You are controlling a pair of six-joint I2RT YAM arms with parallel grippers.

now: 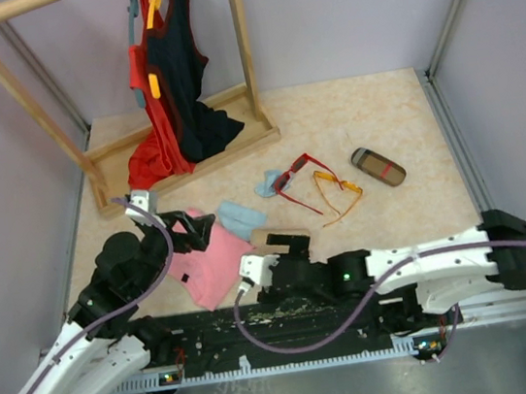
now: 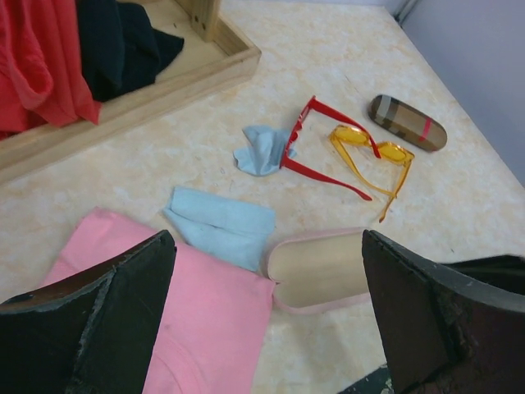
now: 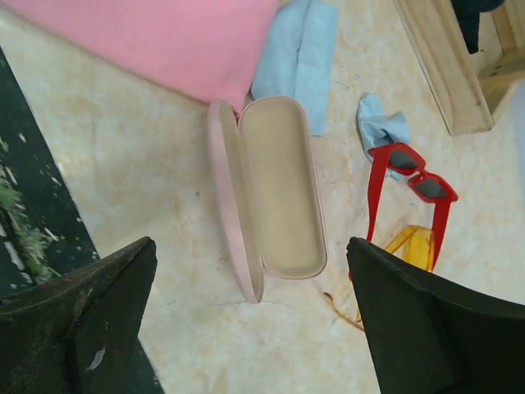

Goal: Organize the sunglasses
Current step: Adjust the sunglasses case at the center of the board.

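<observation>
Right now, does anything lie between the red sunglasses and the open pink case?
Nothing visible does. Only bare table separates the red sunglasses from the open pink case; the crumpled blue cloth lies beside the frame, off that line.

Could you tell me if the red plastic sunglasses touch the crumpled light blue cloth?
Touching: the left wrist view shows the red plastic sunglasses overlapping the crumpled light blue cloth, no gap.

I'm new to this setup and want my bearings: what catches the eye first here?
The red sunglasses and the orange sunglasses lie side by side mid-table. An open, empty pink case lies nearer, beside a pink cloth. A wooden rack hung with red and black clothes stands at the far left.
</observation>
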